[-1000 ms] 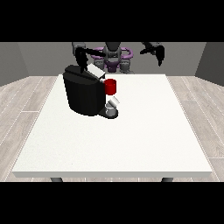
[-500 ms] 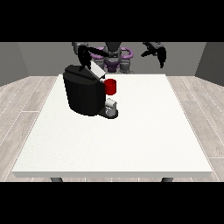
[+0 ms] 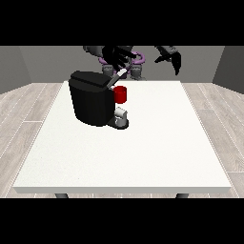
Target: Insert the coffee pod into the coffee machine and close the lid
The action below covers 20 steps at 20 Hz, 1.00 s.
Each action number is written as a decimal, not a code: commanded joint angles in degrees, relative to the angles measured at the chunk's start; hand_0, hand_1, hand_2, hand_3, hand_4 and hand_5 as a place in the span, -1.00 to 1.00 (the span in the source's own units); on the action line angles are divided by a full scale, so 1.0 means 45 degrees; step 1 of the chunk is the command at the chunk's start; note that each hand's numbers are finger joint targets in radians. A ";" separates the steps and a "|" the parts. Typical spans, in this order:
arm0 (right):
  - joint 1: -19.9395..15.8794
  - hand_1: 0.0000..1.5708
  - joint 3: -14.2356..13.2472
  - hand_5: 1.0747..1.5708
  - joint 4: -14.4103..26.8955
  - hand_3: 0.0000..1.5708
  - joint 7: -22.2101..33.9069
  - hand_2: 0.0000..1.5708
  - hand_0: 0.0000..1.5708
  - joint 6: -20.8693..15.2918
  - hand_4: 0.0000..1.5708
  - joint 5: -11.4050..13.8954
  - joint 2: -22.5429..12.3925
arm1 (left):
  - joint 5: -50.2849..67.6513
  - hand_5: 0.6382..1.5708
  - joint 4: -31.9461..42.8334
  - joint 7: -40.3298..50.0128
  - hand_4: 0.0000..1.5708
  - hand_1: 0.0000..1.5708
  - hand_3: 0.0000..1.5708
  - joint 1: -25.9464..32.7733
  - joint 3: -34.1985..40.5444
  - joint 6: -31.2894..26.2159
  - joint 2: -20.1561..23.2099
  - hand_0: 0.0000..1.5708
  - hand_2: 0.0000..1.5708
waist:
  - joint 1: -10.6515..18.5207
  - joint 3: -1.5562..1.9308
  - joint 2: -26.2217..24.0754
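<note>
The black coffee machine [image 3: 93, 101] stands on the far left part of the white bench [image 3: 143, 147], with a red thing at the machine [image 3: 120, 94] on its right side and a small grey thing [image 3: 121, 116] on the tray below; I cannot tell this for the pod. The hand at the view's left [image 3: 119, 57] hovers just above the machine's lid lever [image 3: 118, 78]; whether its fingers grip anything I cannot tell. The hand at the view's right [image 3: 171, 56] hangs well apart, fingers relaxed, holding nothing. The lid looks stiff and hinged, probably best pressed at the lever's tip.
</note>
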 commanded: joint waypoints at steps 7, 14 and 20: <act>-0.2779 -1.00 0.0430 1.00 0.1398 -1.00 0.0174 -1.00 -1.00 0.0512 -0.65 0.0757 0.0022 | -0.0232 1.00 -0.0182 -0.0017 -0.58 -1.00 -1.00 -0.0444 -0.0164 0.0267 0.0023 -1.00 -1.00 | 0.0314 0.0034 0.0851; -0.3568 -1.00 0.0757 1.00 0.2254 -1.00 0.0041 -1.00 -1.00 -0.0114 -0.89 0.1415 0.0771 | -0.0082 1.00 -0.0346 -0.0636 -0.44 -1.00 -1.00 0.0153 -0.0195 -0.0062 0.0206 -1.00 -1.00 | 0.0936 0.0031 0.1174; -0.4965 -1.00 0.0571 1.00 0.3113 -1.00 0.0022 -1.00 -1.00 -0.0309 -1.00 0.1895 0.0433 | 0.0251 1.00 -0.0638 -0.0169 -0.47 -1.00 -1.00 -0.0457 -0.0160 -0.0109 0.0115 -1.00 -1.00 | 0.1364 0.0032 0.1507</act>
